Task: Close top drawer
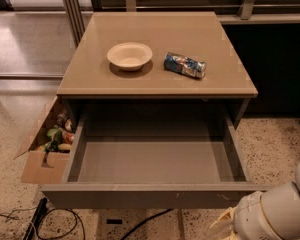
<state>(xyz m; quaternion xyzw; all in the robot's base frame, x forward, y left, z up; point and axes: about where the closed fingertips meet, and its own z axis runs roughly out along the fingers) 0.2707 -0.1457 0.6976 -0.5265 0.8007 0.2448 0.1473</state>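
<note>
Top drawer [155,164] stands wide open, long front panel running left-right.
Your gripper [224,227] sits near-right, below the panel's right half; push toward far. Open/shut: can't tell.

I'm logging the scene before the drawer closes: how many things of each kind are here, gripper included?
Bowl: 1, on the cabinet top
Blue-and-white can: 1, beside it
Top drawer: 1, open
Cardboard box: 1, left of the drawer
Gripper: 1, bottom right, below the drawer's front
Total: 5
</note>
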